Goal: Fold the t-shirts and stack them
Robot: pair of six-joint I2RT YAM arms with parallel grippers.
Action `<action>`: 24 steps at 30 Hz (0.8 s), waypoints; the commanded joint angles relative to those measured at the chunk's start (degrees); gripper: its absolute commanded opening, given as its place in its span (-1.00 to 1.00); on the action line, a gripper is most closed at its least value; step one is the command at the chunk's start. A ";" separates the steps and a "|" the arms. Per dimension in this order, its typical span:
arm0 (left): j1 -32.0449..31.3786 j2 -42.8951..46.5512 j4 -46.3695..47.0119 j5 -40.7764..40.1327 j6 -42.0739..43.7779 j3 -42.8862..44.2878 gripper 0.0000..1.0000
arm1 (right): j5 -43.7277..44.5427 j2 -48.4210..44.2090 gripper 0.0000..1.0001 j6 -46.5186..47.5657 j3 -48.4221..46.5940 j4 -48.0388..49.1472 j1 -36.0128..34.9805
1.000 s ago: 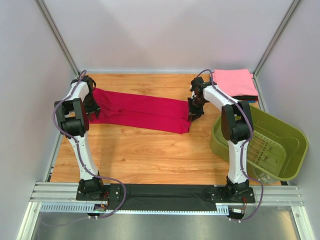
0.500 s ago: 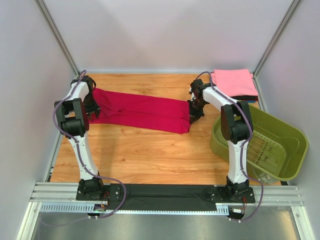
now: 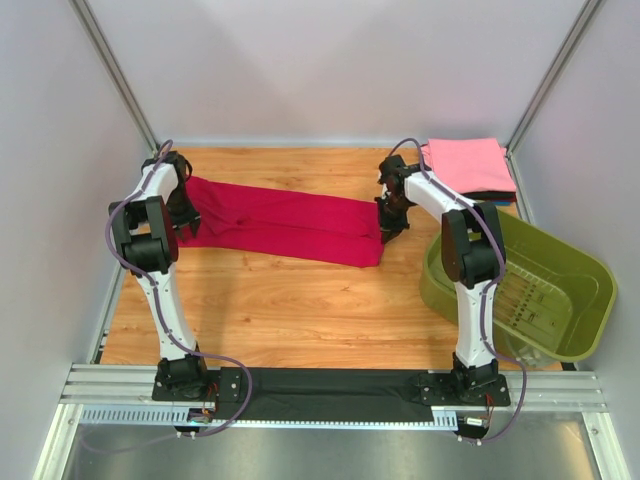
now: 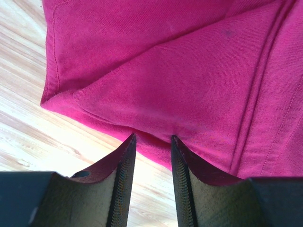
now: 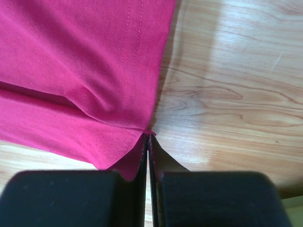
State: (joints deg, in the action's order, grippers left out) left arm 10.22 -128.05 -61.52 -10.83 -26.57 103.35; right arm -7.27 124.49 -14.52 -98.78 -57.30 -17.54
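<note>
The crimson t-shirt (image 3: 280, 222) lies folded into a long band across the wooden table. My left gripper (image 3: 184, 216) is at its left end. In the left wrist view its jaws (image 4: 152, 138) stand open, tips touching the edge of the crimson cloth (image 4: 189, 71), with cloth between them. My right gripper (image 3: 388, 224) is at the band's right end. In the right wrist view it (image 5: 148, 136) is shut, pinching the hemmed edge of the crimson cloth (image 5: 71, 71) at its tips. A folded pink t-shirt (image 3: 465, 162) tops a stack at the back right, with dark folded layers (image 3: 497, 196) under it.
An olive-green plastic basket (image 3: 440, 285) stands at the right, close beside the right arm. Grey walls and metal posts enclose the table on three sides. A black mat (image 3: 330, 392) runs between the arm bases at the near edge.
My right gripper has shut on the shirt's right edge and shifted slightly away from the near edge. The left gripper and the band's left end look unchanged.
</note>
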 commanded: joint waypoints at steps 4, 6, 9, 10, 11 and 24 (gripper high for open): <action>0.42 -3.26 0.43 -2.87 2.65 2.64 -0.15 | 4.72 -4.60 -0.99 0.64 0.52 4.47 -1.36; 0.42 -3.79 -0.62 -3.41 2.92 3.61 -0.15 | 4.81 -5.74 -0.99 0.64 1.57 5.44 -1.79; 0.42 -3.61 -0.62 -3.41 2.66 3.09 -0.16 | 5.59 -6.18 -0.99 0.55 0.88 5.36 -2.41; 0.50 -3.35 -0.54 -3.06 2.57 2.91 -0.16 | 6.03 -6.19 -0.99 0.64 0.79 4.92 -2.50; 0.42 -3.26 -0.45 -2.88 2.40 2.74 -0.16 | 6.30 -6.27 -0.99 0.46 0.61 4.83 -2.50; 0.42 -2.56 -0.18 -1.12 2.31 3.09 -0.15 | 6.48 -10.13 -0.99 -0.94 3.42 5.96 -3.20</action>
State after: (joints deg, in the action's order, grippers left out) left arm 10.22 -129.67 -63.24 -11.22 -25.15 105.93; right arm -1.52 119.13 -14.76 -96.60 -53.52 -20.27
